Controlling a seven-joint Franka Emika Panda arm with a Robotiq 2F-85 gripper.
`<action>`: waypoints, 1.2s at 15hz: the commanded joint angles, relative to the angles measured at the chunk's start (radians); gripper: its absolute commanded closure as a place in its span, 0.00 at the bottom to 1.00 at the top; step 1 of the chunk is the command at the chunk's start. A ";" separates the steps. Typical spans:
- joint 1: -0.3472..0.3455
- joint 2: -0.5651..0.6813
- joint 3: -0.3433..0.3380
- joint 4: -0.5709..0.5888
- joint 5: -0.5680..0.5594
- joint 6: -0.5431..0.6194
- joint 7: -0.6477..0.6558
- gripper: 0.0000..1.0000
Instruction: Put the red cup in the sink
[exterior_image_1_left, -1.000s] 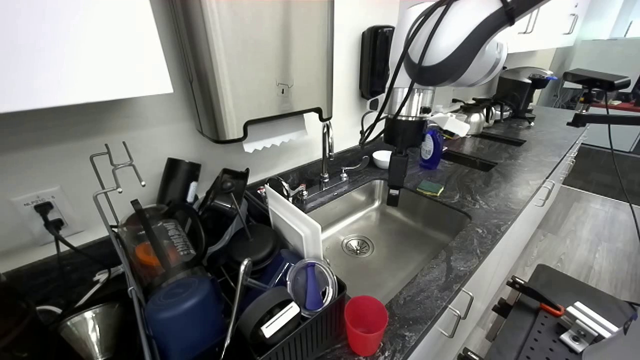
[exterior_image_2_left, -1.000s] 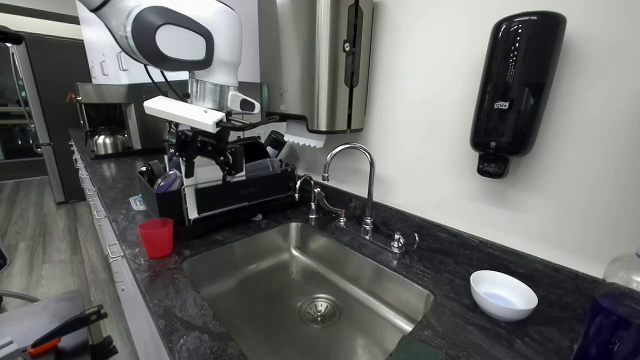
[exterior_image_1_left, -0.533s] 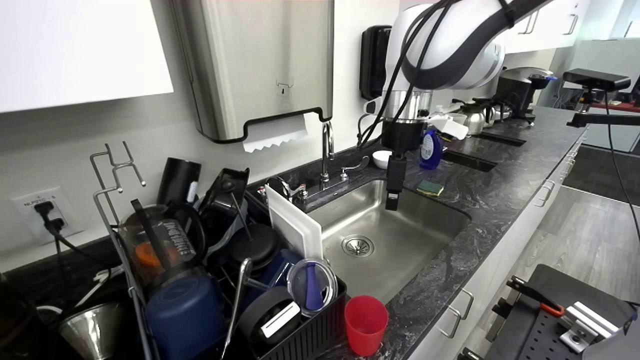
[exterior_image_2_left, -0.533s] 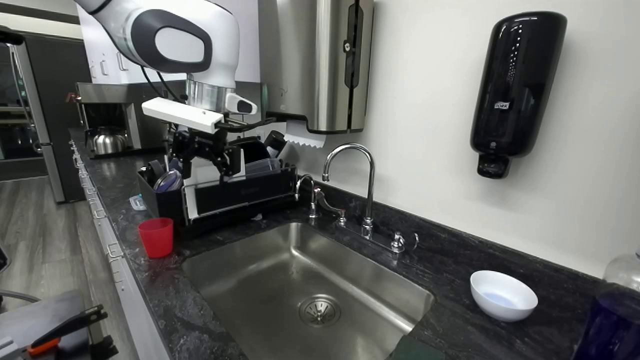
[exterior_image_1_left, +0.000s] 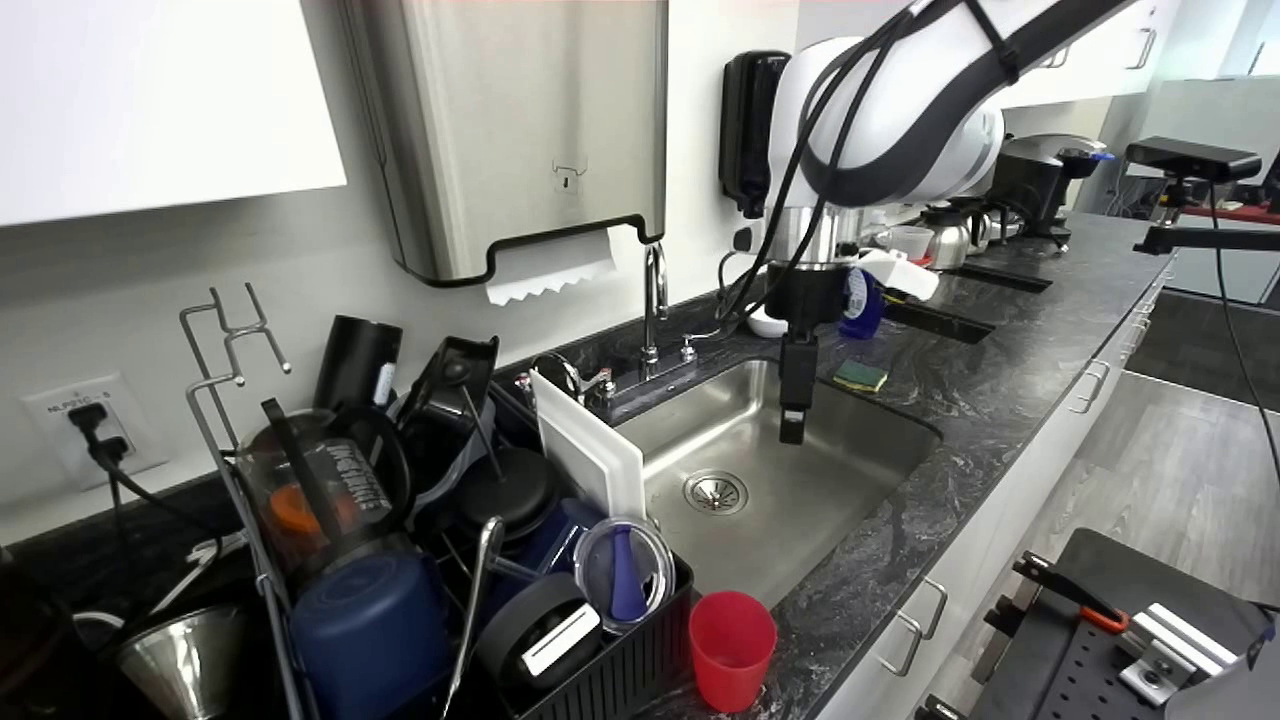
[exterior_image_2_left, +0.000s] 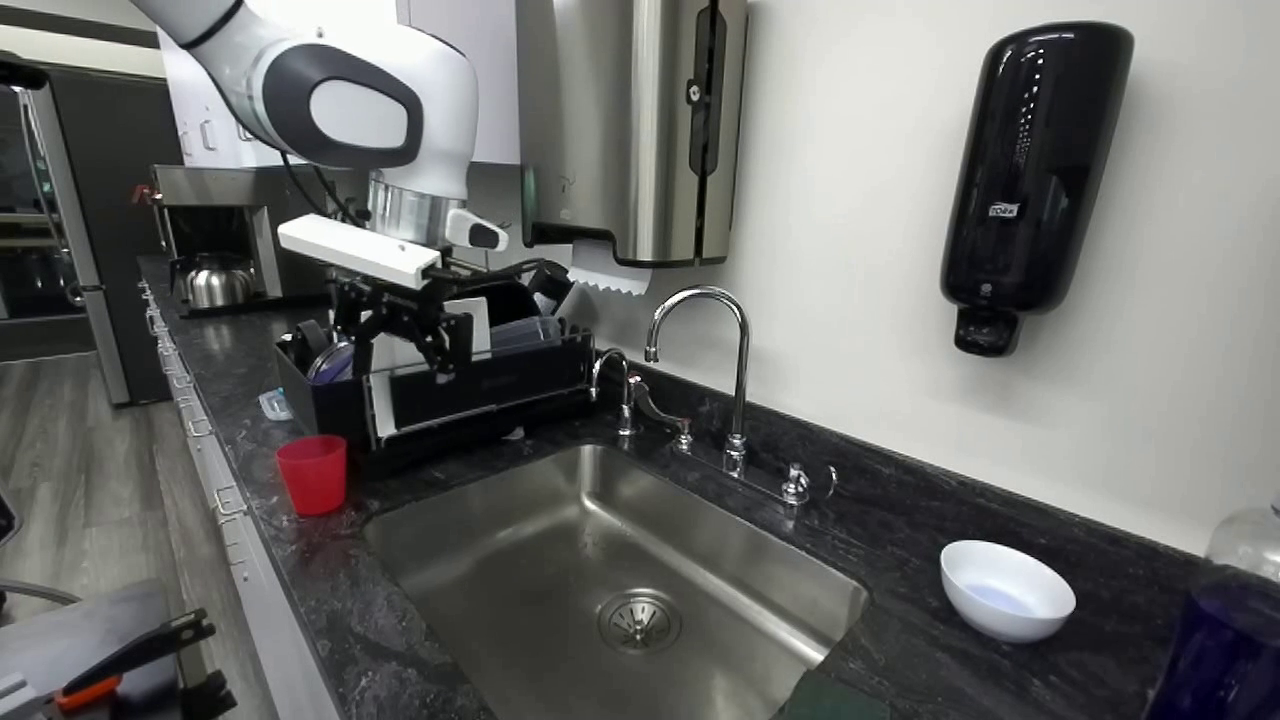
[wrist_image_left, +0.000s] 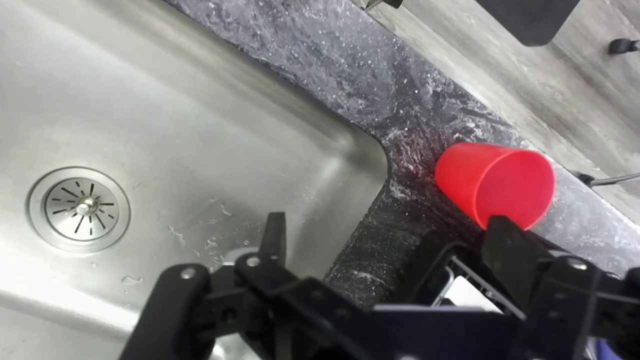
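Hanging spread, the claw (wrist_image_left: 389, 232) seems above the sink (wrist_image_left: 200, 130), apart from the red cup (wrist_image_left: 470, 175).

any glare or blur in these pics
Wrist view: bright glare on the sink at lower left, gripper looks soft, drain crisp, reddish tint on the counter beside the cup; in an exterior view, the white cabinet looks nearly blown out; in an exterior view, dotted highlights on the dispenser.

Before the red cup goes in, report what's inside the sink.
Inside the sink: a drain and what look like water drops; in the wrist view, the claw hides part of it.
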 joint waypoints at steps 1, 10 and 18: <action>0.006 0.053 0.017 -0.023 0.037 0.046 -0.022 0.00; 0.021 0.149 0.091 -0.043 0.146 0.166 -0.035 0.00; 0.044 0.244 0.185 -0.029 0.164 0.224 -0.030 0.00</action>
